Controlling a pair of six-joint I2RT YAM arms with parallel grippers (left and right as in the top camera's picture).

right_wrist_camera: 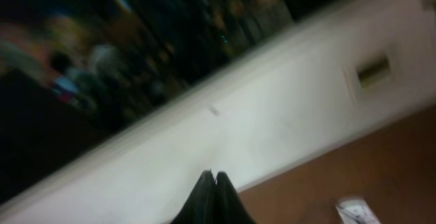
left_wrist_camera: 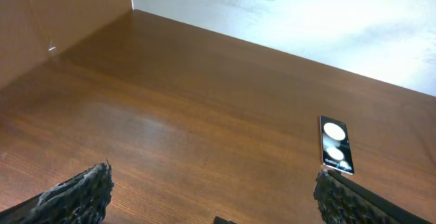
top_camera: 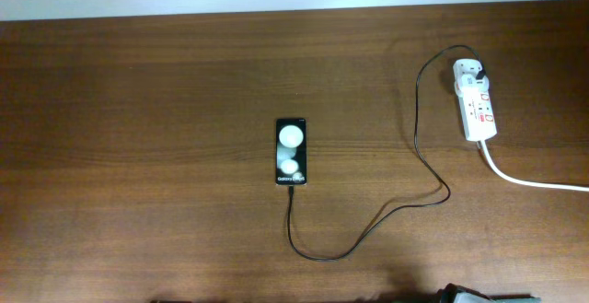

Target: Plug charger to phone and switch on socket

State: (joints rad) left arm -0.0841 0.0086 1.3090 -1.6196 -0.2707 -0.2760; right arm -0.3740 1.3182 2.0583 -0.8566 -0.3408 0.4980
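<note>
The black phone (top_camera: 290,151) lies at the table's middle, its near end meeting the connector tip of the thin black charger cable (top_camera: 368,238). The cable loops right and up to a black plug head (top_camera: 480,69) seated in the white socket strip (top_camera: 476,100) at the far right. The phone also shows in the left wrist view (left_wrist_camera: 336,144). My left gripper (left_wrist_camera: 214,193) is open and empty, fingers wide apart over bare wood left of the phone. My right gripper (right_wrist_camera: 215,176) is shut and empty, raised and pointing at the wall; the socket's end (right_wrist_camera: 357,212) shows blurred at lower right.
The socket's thick white cord (top_camera: 538,181) runs off the right edge. A pale wall lies beyond the table's far edge (top_camera: 276,13). A brown side panel (left_wrist_camera: 54,20) stands at the left in the left wrist view.
</note>
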